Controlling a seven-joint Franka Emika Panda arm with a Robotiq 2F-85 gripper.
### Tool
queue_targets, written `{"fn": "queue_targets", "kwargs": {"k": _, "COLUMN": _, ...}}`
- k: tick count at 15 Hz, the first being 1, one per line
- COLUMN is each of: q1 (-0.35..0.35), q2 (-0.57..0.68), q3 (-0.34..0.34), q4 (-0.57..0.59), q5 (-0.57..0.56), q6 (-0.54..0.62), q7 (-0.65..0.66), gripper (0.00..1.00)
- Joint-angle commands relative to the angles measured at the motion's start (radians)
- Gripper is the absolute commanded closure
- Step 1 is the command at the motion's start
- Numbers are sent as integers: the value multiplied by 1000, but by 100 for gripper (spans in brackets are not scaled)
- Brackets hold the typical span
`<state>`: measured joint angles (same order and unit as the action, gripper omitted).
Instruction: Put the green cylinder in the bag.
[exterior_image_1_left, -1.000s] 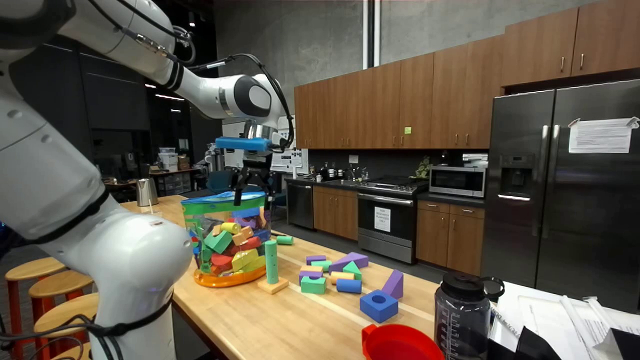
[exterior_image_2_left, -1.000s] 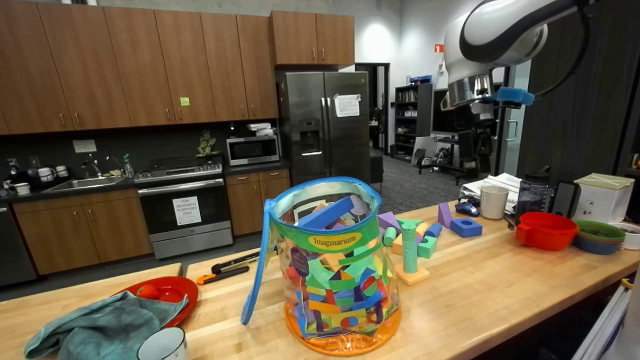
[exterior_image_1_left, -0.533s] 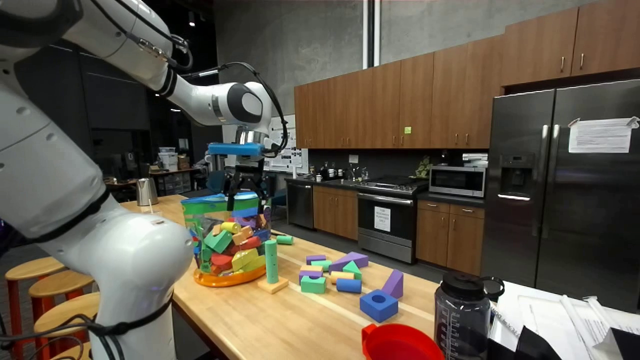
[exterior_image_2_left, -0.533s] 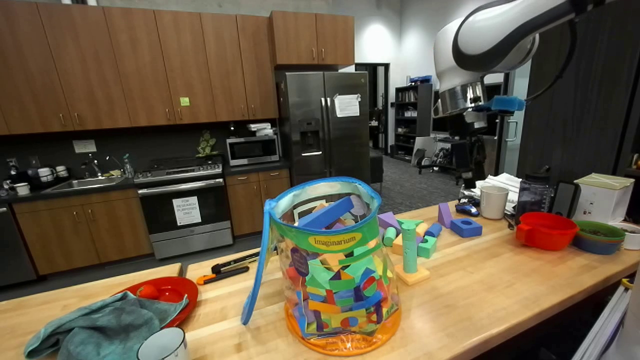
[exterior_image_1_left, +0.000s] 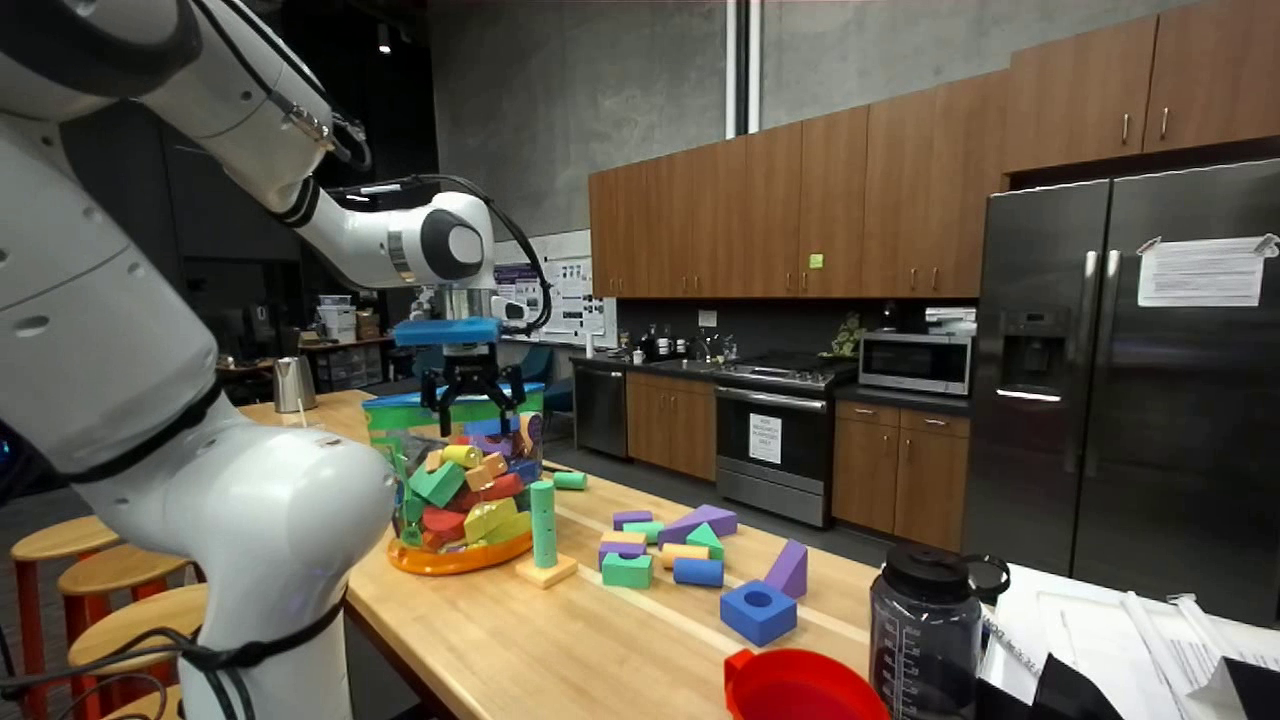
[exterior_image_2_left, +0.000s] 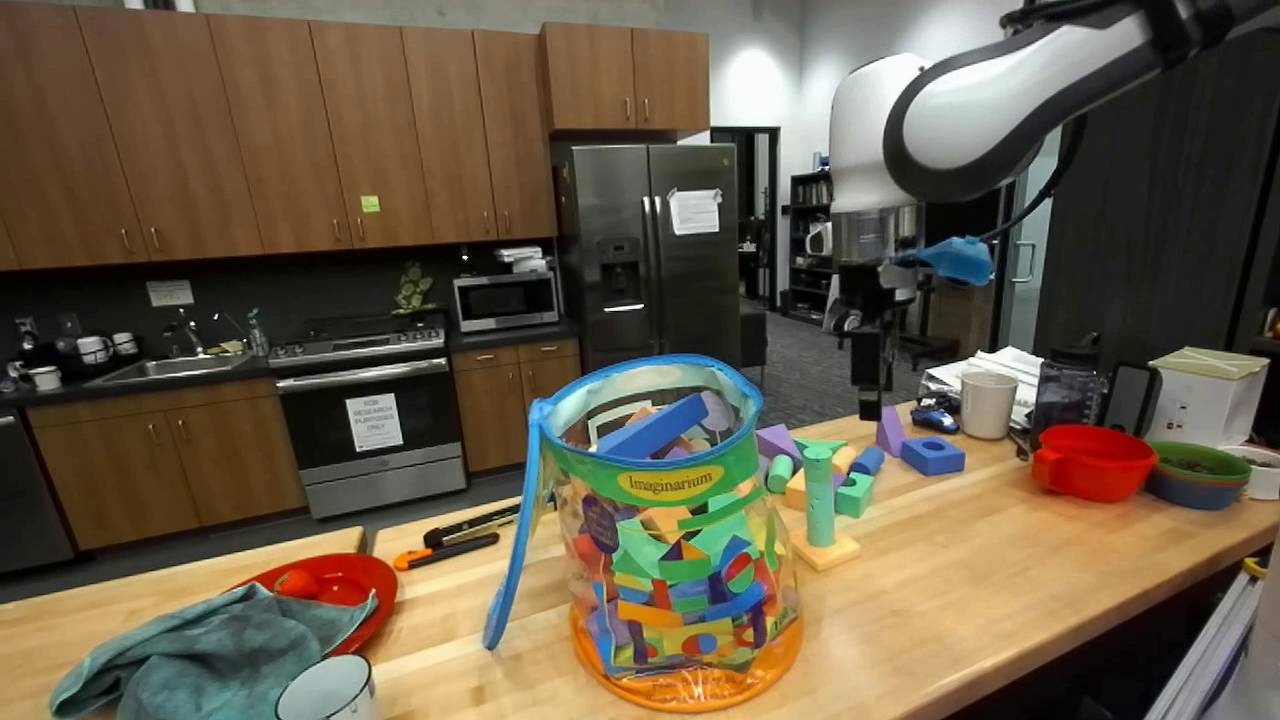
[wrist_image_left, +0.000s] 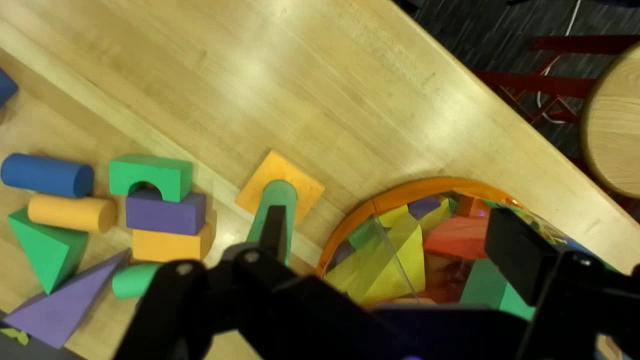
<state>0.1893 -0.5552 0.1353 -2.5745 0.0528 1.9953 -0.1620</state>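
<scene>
1. My black two-fingered claw stands wide, holding nothing.
2. A short, green, foam-looking cylinder lies near the see-through plastic bag, a second green cylinder farther off; I can't tell which's meant.
3. Neither's inside; grasp, carry, drop remain, I judge.

In the wrist view, a blue cylindrical block lies left of the jaws — a round wooden stool to their upper right. In an exterior view, a round red bowl and dark translucent bottle stand to their lower right.
</scene>
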Motion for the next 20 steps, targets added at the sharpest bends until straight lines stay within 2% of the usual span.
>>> {"fn": "queue_targets", "kwargs": {"k": 1, "q1": 10, "q2": 57, "q3": 16, "q4": -8, "q5": -12, "q6": 136, "q7": 30, "gripper": 0}}
{"fn": "queue_targets", "kwargs": {"k": 5, "q1": -9, "q2": 132, "q3": 18, "q4": 10, "q5": -37, "q6": 215, "q7": 63, "gripper": 0}}
{"fn": "queue_targets", "kwargs": {"k": 6, "q1": 9, "q2": 94, "q3": 12, "q4": -10, "q5": -19, "q6": 194, "q7": 43, "gripper": 0}}
{"fn": "queue_targets", "kwargs": {"k": 17, "q1": 3, "q2": 132, "q3": 12, "q4": 2, "q5": -27, "q6": 214, "q7": 53, "gripper": 0}}
{"fn": "queue_targets", "kwargs": {"k": 20, "q1": -13, "q2": 157, "q3": 21, "q4": 0, "q5": -48, "q6": 259, "q7": 87, "gripper": 0}}
